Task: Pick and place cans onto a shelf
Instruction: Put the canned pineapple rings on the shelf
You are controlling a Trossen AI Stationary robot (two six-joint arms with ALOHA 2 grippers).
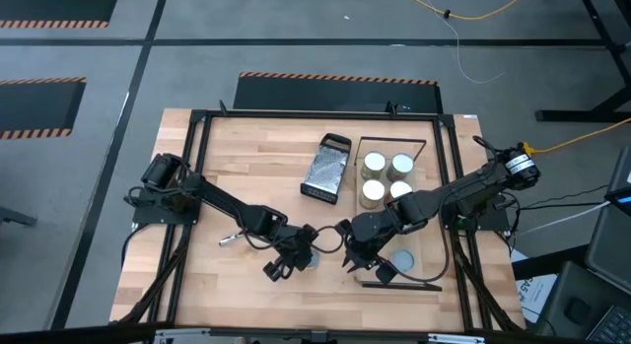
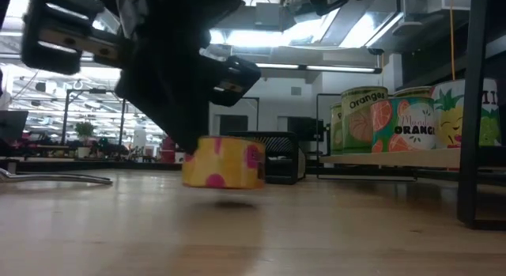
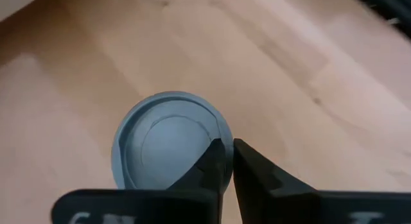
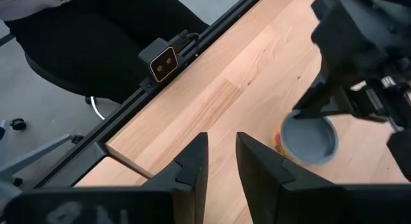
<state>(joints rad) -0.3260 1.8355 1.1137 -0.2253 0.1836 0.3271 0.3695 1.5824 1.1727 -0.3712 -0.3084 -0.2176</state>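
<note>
Yellow can [image 2: 224, 162] hung upright just above the tabletop [image 2: 253, 228], axis vertical, pale-blue top [image 3: 170, 147] facing up. Pink marks on its label in the low view. It was near the table's front edge, between the two arms in the high view, well apart from the shelf [image 1: 426, 210].

Left gripper [image 3: 228, 161] was over the can. Its two dark fingers stood almost together, only a thin slit between them, their tips at the can's top rim on one side. They pinched the rim; the can was slightly off the wood.

Right gripper [image 4: 221, 153] hung just beside, over bare wood, fingers parted by a narrow gap with nothing in it. The same can showed in its wrist view [image 4: 307, 139], off to one side of its fingers.

Four cans [image 1: 386, 178] stood upright in a square cluster on the shelf; one more blue-topped can [image 1: 402, 259] stood at the shelf's near end. A metal grater [image 1: 328, 169] lay flat beside the shelf.

Surface: light wood planks, black frame around. Behind: lit workshop, ceiling lamps, benches. Orange and pineapple labels [image 2: 399, 122] visible on the shelved cans. A small camera [image 4: 162, 60] sat on the frame rail.
</note>
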